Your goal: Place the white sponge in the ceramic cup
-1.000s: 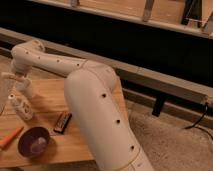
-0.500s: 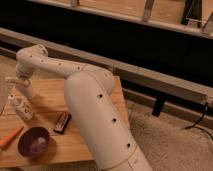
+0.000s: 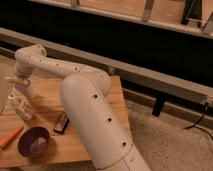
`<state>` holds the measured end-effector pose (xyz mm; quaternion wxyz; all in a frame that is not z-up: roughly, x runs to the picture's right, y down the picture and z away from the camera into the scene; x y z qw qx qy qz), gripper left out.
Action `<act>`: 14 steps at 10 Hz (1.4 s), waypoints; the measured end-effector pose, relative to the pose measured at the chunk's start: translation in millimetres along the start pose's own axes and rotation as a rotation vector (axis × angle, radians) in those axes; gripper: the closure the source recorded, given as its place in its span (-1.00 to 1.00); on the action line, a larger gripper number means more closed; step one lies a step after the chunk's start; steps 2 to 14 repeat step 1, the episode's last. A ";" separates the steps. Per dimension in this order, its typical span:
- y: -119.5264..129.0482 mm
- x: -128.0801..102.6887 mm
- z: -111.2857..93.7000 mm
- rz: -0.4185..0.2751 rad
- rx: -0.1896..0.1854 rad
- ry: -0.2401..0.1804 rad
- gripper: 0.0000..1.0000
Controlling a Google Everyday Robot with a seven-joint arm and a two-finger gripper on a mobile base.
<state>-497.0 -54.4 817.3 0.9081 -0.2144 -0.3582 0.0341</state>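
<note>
Seemingly, tool (image 3: 17,86) over wooden table (image 3: 50,92), beside smooth white bottle (image 3: 21,107).

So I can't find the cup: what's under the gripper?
The gripper hangs at the wooden table's far left, just above the white bottle. What looks like the cup shows below; no sponge is visible, and the arm covers the table's right.

Purple bowl (image 3: 34,141), black bar (image 3: 61,122) (beside), bottle (image 3: 21,107).

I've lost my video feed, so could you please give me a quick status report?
Gripper at the table's far left, above the white bottle. Sponge not visible; what looks like the cup is below. Purple bowl and black bar nearby.
</note>
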 end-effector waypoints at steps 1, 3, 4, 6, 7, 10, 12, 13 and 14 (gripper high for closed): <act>-0.5 0.7 1.9 -0.002 -0.002 0.000 1.00; -0.5 0.7 1.9 -0.002 -0.002 0.000 1.00; -0.5 0.7 1.9 -0.002 -0.002 0.000 1.00; -0.5 0.7 1.9 -0.002 -0.002 0.000 1.00; -0.5 0.7 1.9 -0.002 -0.002 0.000 1.00; -0.5 0.7 1.9 -0.002 -0.002 0.000 1.00; -0.5 0.7 1.9 -0.002 -0.002 0.000 1.00; -0.5 0.7 1.9 -0.002 -0.002 0.000 1.00; -0.5 0.7 1.9 -0.002 -0.002 0.000 1.00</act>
